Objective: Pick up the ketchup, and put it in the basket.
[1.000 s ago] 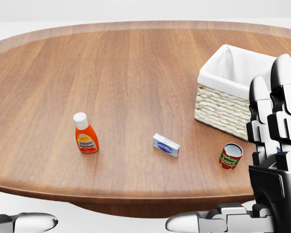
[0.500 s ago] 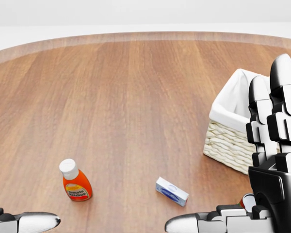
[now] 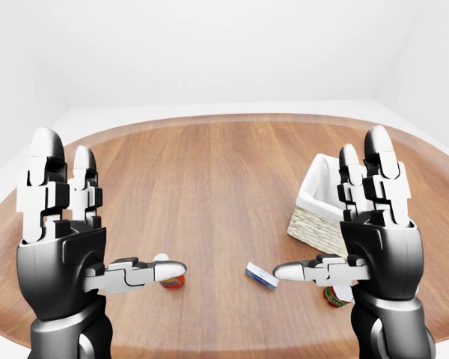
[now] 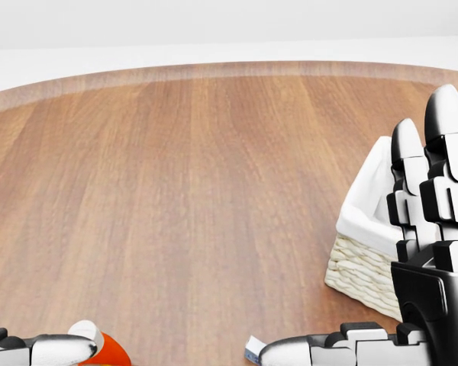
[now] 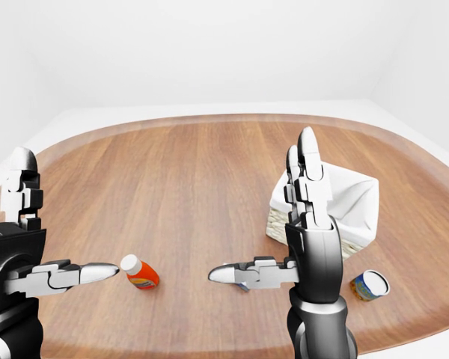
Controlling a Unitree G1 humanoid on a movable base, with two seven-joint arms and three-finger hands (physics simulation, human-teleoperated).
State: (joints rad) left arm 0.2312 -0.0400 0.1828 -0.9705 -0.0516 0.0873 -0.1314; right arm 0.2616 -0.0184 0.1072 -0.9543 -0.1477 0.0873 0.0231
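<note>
We are in the approach: both hands, left hand (image 3: 63,247) and right hand (image 5: 310,247), hover released. The ketchup bottle (image 5: 141,273) stands on the wooden table (image 5: 194,179), well apart from the wicker basket (image 5: 337,206); next, lower one hand around it.

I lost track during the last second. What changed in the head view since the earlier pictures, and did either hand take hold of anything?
The camera moved: the whole head view slid down, so the red ketchup bottle with a white cap, the small blue-and-white box and the woven basket with a white liner sit lower, and the can left that view. Nothing was grasped. The left hand and right hand stay raised, fingers open.
</note>
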